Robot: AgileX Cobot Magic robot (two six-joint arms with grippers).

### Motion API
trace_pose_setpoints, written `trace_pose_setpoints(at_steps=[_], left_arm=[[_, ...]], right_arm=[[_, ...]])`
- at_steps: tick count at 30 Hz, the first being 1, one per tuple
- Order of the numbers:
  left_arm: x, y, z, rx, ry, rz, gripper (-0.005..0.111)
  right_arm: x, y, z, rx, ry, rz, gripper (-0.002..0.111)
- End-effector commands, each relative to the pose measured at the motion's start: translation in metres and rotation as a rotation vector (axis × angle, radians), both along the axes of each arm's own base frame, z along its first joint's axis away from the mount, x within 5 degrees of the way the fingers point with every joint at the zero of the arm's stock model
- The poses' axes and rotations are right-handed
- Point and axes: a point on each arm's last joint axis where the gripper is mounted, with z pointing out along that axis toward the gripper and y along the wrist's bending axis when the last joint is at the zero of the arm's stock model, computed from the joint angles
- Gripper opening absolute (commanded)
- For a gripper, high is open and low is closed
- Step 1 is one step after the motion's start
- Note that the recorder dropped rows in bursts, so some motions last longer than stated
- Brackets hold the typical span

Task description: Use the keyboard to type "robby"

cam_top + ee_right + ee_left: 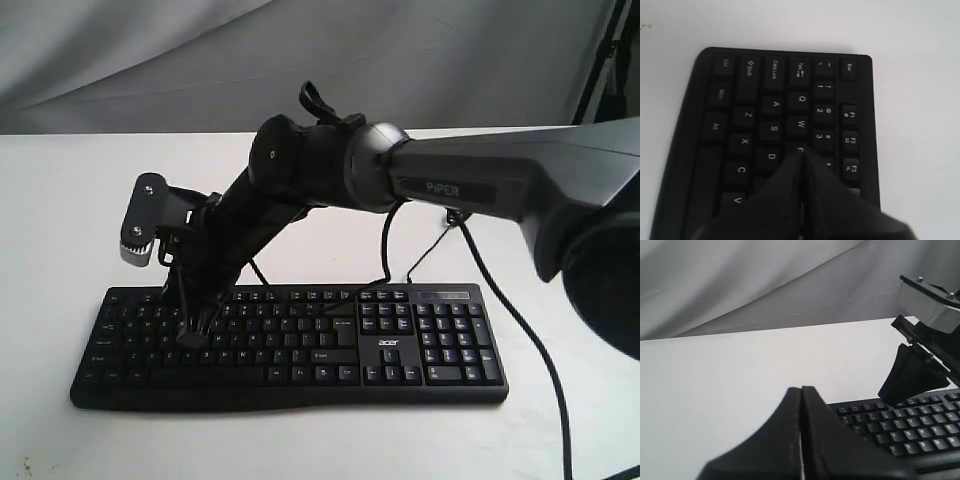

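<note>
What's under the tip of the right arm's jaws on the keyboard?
The right gripper, jaws shut, points at the keyboard letter row just past W, beside D. The key beneath and those farther along are covered.

Closed: left end effector, right end effector

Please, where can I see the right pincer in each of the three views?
Exterior view: the black right pincer is left of centre, tip at the left half of the wide black plastic keyboard.
Left wrist view: the pincer is at the picture's right side, over the keyboard's top rows.
Right wrist view: the pincer is low in the middle, shut, just past the W key.
Shared landmark: the keyboard.
</note>
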Motion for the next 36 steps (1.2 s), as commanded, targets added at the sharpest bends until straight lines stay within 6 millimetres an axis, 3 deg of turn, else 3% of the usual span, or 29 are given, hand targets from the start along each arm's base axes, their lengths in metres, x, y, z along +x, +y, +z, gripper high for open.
trace_pose_setpoints(at_steps=[1,15,36], left_arm=[[0.000,0.000,-0.001,0.001,-0.005,-0.006,0.000],[0.000,0.000,-0.001,0.001,-0.005,-0.006,0.000],[0.000,0.000,-0.001,0.001,-0.005,-0.006,0.000]], right_arm=[[0.003,0.002,-0.004,0.002,-0.013,-0.023,0.000],[-0.006,0.015,-0.010,0.006,-0.044,-0.013,0.000],[-0.003,0.011,-0.013,-0.049,-0.039,-0.072,0.000]])
